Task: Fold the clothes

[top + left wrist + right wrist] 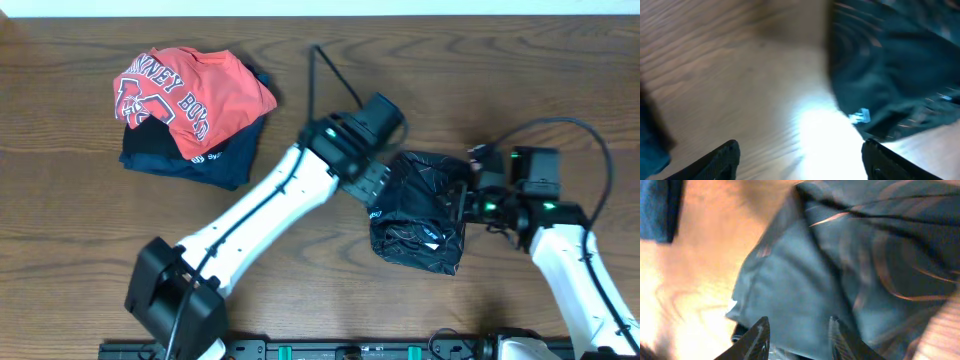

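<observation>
The black jersey point(420, 228) lies as a compact folded bundle right of the table's centre, with thin wavy lines showing on it. My left gripper point(378, 192) is at the bundle's left edge. In the left wrist view its fingers point(797, 146) are wide open over bare wood, with the jersey point(890, 75) at the upper right. My right gripper point(463, 205) is at the bundle's right edge. Its fingers point(799, 327) are apart, with jersey fabric point(880, 255) lying between and beyond them.
A red T-shirt point(190, 90) with white lettering lies on a navy folded garment point(215, 162) at the back left. A navy patch point(657, 205) shows at the top left of the right wrist view. The table's front edge carries a black rail point(300, 350).
</observation>
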